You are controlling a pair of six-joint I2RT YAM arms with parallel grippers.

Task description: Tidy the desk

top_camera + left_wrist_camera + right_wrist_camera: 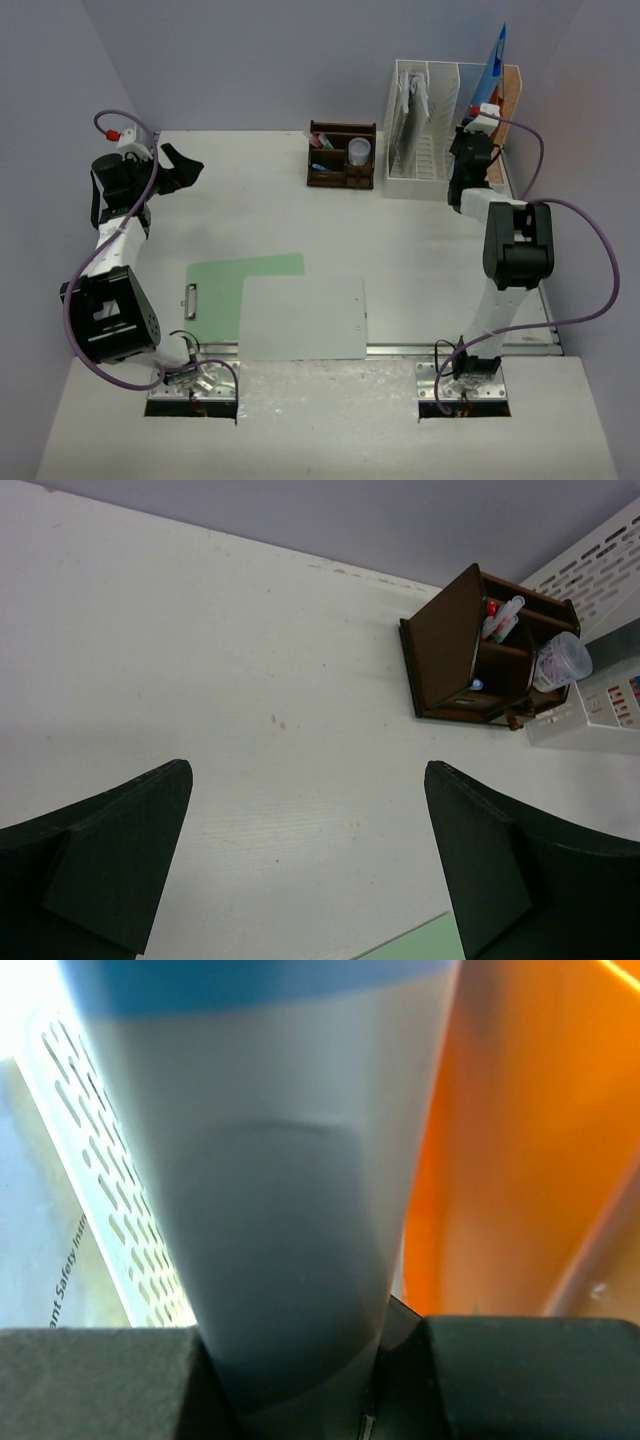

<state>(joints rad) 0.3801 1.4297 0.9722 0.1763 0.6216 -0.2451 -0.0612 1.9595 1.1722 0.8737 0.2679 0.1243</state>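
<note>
The white desk (410, 240) holds a pale green sheet (240, 275) and a white sheet (303, 317) near its front rail. My left gripper (182, 165) is open and empty, raised over the desk's far left; in the left wrist view (305, 860) its dark fingers (120, 860) stand wide apart over bare desk (200, 660). My right gripper (482, 125) is at the right end of the white file rack (430, 150), shut on a blue folder (497, 60). In the right wrist view (310, 1370) the folder (290, 1210) fills the gap between the pads.
A dark brown pen organizer (342, 157) with pens and a clear cup stands at the back, also in the left wrist view (480, 650). An orange folder stands in the rack's right end, also in the right wrist view (530, 1140). A silver clip (190, 298) lies at the left edge of the green sheet.
</note>
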